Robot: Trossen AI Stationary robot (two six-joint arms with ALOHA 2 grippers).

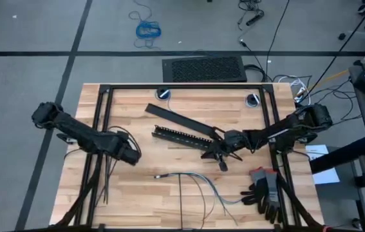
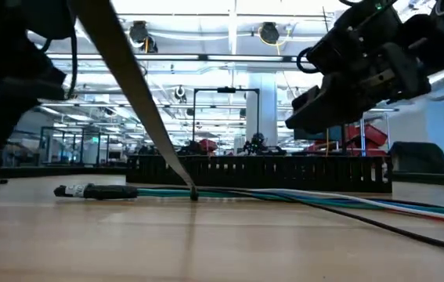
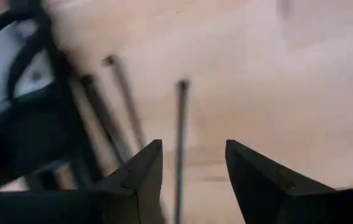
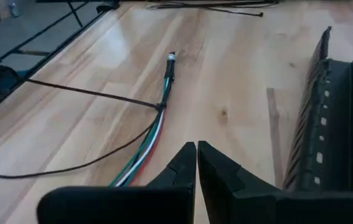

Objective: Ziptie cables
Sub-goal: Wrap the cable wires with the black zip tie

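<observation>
The cables [image 1: 198, 180], thin blue, green and pale wires, lie on the table's near middle, also in the right wrist view [image 4: 157, 124] and the low view [image 2: 300, 197]. One ziptie [image 4: 95, 93] meets the bundle and runs off from it. More zipties [image 1: 105, 180] lie at the left. My left gripper [image 1: 134, 154] stands open above them, with one ziptie [image 3: 180, 124] showing between its fingers [image 3: 145, 168], untouched. My right gripper [image 4: 197, 162] is shut on nothing and hangs above the table [image 2: 315, 102] beside the black slotted bar [image 4: 332, 124].
The slotted bar [image 1: 179, 135] and a flat black bar [image 1: 182, 119] lie across the table's middle. Grey and black gloves [image 1: 266, 190] sit at the near right. A black frame [image 1: 98, 122] runs along the table's edges. Bare wood lies between the cables and the left zipties.
</observation>
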